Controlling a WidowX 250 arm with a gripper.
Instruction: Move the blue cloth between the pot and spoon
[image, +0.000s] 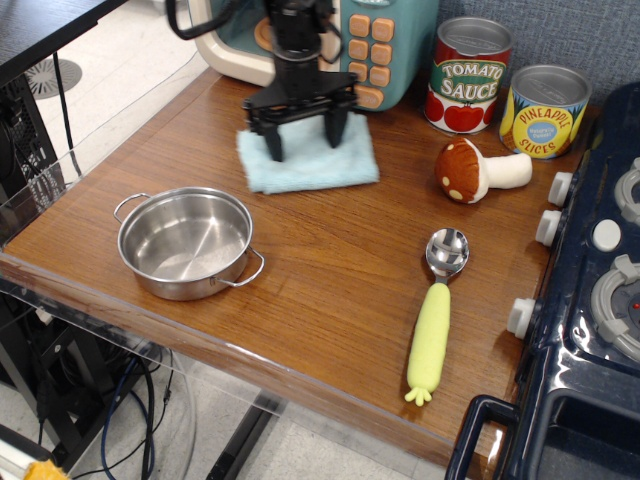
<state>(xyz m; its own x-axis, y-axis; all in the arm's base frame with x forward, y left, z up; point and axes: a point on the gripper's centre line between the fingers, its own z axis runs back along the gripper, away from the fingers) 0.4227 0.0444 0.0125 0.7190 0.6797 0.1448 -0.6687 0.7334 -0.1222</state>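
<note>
Gripper (304, 137) upper centre of frame, black fingers spread wide, tips pressing down on blue cloth (312, 162); nothing pinched between them. Cloth flat on wooden counter (330, 270), just in front of toy microwave (325, 40), above and right of pot (187, 243). Pot lower left, empty, apart from cloth. Spoon (437, 310) lower right, bowl toward toy mushroom (480, 170). Tomato sauce can (468, 75), pineapple can (543, 110) upper right.
</note>
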